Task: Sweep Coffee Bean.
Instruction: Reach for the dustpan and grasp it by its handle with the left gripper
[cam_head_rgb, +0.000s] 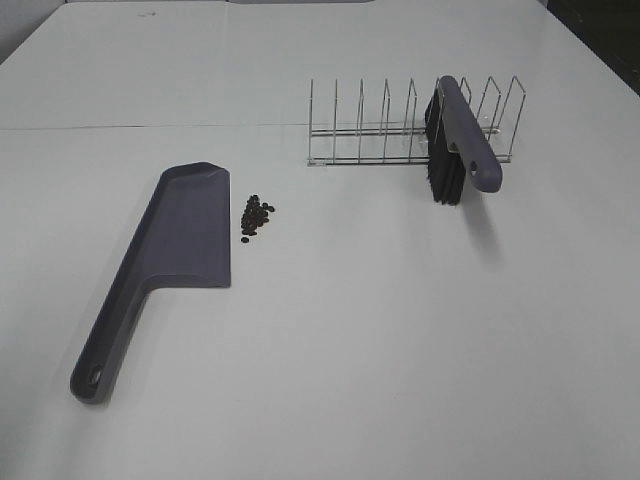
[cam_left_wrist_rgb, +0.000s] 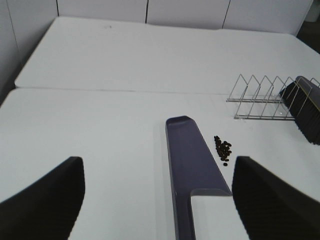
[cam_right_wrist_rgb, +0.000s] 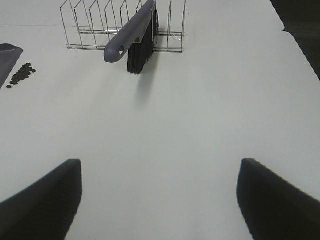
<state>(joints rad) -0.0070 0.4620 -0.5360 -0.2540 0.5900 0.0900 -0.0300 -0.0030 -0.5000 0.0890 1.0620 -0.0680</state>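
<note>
A small pile of dark coffee beans (cam_head_rgb: 256, 216) lies on the white table just right of the grey-purple dustpan (cam_head_rgb: 165, 260). The beans (cam_left_wrist_rgb: 223, 149) and dustpan (cam_left_wrist_rgb: 192, 172) also show in the left wrist view. A grey brush (cam_head_rgb: 462, 140) with black bristles leans in a wire rack (cam_head_rgb: 400, 130). In the right wrist view the brush (cam_right_wrist_rgb: 132, 35) stands ahead and the beans (cam_right_wrist_rgb: 21, 75) are far off to one side. Both grippers are out of the high view. My left gripper (cam_left_wrist_rgb: 157, 200) is open and empty in front of the dustpan. My right gripper (cam_right_wrist_rgb: 159, 200) is open and empty.
The white table (cam_head_rgb: 400, 350) has a seam running across its far part. The wire rack (cam_right_wrist_rgb: 100, 25) stands at the back right. A dark area lies beyond the table's right edge (cam_right_wrist_rgb: 300, 30).
</note>
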